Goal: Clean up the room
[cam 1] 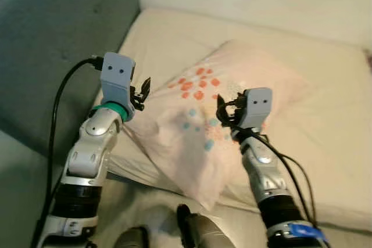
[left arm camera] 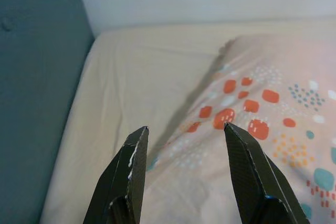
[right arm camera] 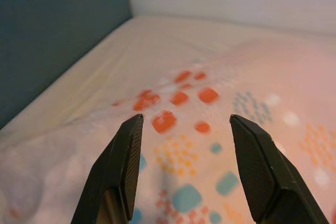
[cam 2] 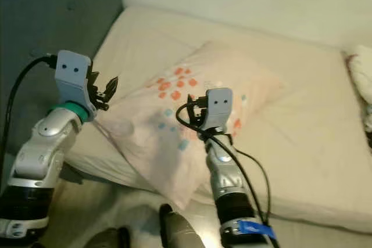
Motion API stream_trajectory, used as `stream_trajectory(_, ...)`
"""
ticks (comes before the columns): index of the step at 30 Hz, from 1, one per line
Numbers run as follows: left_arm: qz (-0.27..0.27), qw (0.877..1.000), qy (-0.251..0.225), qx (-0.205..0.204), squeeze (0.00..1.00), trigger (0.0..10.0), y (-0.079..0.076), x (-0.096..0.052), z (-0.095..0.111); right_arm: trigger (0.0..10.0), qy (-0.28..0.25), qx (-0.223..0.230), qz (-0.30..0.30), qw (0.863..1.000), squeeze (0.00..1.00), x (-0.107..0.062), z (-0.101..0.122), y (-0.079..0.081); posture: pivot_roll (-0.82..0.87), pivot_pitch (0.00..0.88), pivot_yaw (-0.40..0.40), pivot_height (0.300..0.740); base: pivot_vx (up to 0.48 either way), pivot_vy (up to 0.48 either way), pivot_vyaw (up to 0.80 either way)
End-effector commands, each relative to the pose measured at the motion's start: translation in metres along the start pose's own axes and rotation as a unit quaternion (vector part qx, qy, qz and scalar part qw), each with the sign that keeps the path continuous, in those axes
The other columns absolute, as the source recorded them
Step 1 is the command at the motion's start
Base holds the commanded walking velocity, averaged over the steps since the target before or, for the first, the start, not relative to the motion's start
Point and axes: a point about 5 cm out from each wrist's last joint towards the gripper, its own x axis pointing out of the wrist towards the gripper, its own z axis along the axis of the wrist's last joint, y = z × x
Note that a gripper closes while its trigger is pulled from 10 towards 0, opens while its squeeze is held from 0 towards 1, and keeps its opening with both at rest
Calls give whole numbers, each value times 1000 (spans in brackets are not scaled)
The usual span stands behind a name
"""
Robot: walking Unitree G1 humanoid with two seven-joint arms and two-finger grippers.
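Both tools, left tool [cam 1: 141, 92] and right tool [cam 1: 224, 110], are hovering released above the pale pink dotted fabric pillow [cam 1: 197, 114], which is overhanging the cream bed's [cam 1: 325, 114] 6 o'clock edge.

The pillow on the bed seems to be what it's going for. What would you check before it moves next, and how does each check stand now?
1. Left tool open: ok, fingers spread.
2. Right tool open: ok, fingers spread.
3. Pale pink pillow with orange and teal dots lies within both tools' span: not ok, it reaches well past the right tool.
4. Pillow rests fully on the cream mattress: not ok, its near corner hangs over the edge.
5. Tools already touching the pillow: no, both hover above it.
6. Black cables clear of the pillow: ok.
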Motion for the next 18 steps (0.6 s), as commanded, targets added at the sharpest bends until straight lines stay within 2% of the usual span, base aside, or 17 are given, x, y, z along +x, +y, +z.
stream_trajectory(1, -4, 1000, 10, 1, 0, 10000, -3, -1, -5, 10000, 15, 3, -16, 1000, 0, -6, -7, -9, 2, 151, 4, 740, 0, 0, -775)
stream_trajectory(18, -3, 1000, 9, 0, 0, 10000, -3, 0, -4, 10000, 17, 1, -20, 1000, 0, -5, -8, -9, 2, 151, 5, 740, 0, 0, -775)
